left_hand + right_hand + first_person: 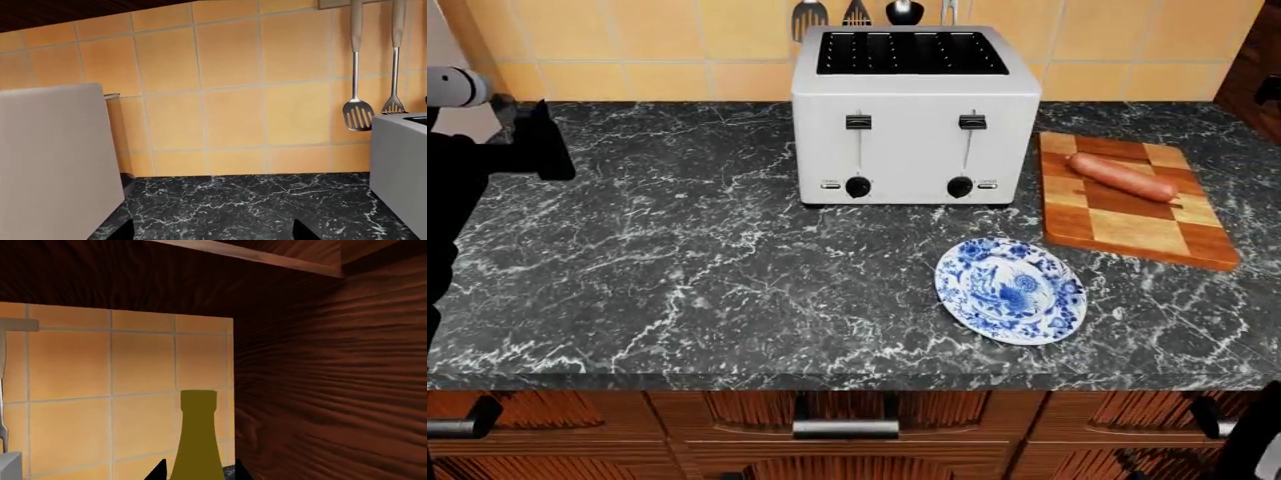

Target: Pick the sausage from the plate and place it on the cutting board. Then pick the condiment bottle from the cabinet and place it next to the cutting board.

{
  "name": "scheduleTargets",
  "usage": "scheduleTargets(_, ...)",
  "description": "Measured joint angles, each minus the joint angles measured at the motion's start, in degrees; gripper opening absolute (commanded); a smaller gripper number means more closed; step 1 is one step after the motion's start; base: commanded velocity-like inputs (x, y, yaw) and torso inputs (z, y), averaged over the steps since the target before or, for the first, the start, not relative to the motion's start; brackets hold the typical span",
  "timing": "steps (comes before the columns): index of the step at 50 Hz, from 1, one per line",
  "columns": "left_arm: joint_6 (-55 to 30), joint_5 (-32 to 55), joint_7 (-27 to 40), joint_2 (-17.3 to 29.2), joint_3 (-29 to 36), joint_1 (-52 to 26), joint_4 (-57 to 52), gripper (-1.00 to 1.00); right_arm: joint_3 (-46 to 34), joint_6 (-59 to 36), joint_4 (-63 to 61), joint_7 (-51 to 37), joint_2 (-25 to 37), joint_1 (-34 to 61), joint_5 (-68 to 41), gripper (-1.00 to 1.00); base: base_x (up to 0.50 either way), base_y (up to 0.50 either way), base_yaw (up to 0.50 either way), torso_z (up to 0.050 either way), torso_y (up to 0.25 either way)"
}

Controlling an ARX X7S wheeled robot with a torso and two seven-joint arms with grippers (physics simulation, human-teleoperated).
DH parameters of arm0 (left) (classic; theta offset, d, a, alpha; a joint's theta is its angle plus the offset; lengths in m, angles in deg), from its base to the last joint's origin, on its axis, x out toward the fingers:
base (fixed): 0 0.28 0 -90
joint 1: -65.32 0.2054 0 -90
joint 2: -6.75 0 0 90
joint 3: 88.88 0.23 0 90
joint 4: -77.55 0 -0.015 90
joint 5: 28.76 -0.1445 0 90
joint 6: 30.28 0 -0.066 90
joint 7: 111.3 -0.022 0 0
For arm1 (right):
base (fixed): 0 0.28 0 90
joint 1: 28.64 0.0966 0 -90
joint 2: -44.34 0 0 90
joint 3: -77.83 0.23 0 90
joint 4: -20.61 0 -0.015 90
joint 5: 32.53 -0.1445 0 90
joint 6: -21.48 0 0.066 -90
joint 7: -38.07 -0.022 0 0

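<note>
Sausage on cutting board; toaster beside it. Right gripper spread around condiment bottle; left gripper parted, empty.

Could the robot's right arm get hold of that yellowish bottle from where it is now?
Probably yes. In the right wrist view the condiment bottle stands straight ahead, its body between the right gripper's two dark jaw tips, with nothing in between.

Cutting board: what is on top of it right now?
The sausage lies across the cutting board, near its far end. Nothing else sits on it; the wood beneath the sausage is hidden.
</note>
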Motion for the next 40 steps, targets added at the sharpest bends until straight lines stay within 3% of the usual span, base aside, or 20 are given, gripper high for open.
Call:
scheduleTargets(19,0.1,-0.1,0.2,0.0,0.2,0.2,0.4,1.00,-1.6,8.1,10.4,-2.1,0.5,2.4,1.2,-1.00,0.00,0.00,0.00,0.000,0.000)
scheduleTargets(40,0.1,0.2,0.5,0.2,-0.1,0.6,0.2,1.00,-1.3,6.3,13.3,-4.3,-0.1,1.1,1.9,-1.00,0.00,0.00,0.00,0.001,0.000)
